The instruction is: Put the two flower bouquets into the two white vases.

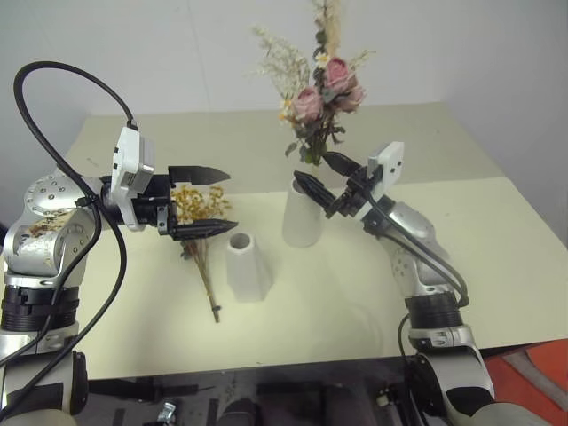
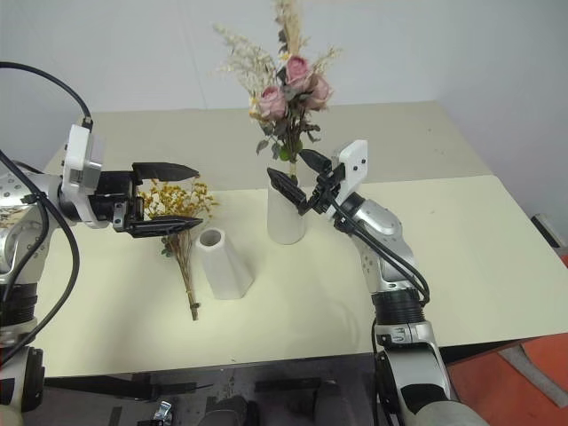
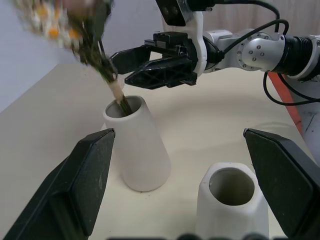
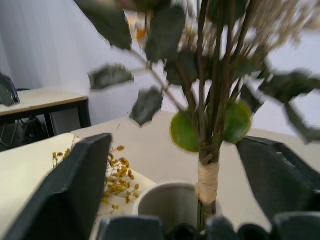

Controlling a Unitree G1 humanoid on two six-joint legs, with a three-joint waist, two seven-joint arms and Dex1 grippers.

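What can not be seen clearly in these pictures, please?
- Rose bouquet: its stem ends are hidden inside the taller vase, so their depth there cannot be told.
- Rose blooms: cut off by the top edge in the right wrist view; leaves blurred.
- Yellow bouquet: some of its blossoms are hidden behind the open left gripper in the head views.
- Shorter vase: its base is cut off by the bottom edge in the left wrist view.

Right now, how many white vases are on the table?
2. The taller vase stands mid-table with the rose bouquet in it, between the right gripper's open fingers. The shorter faceted vase stands empty nearer the robot, beside the yellow bouquet lying flat.
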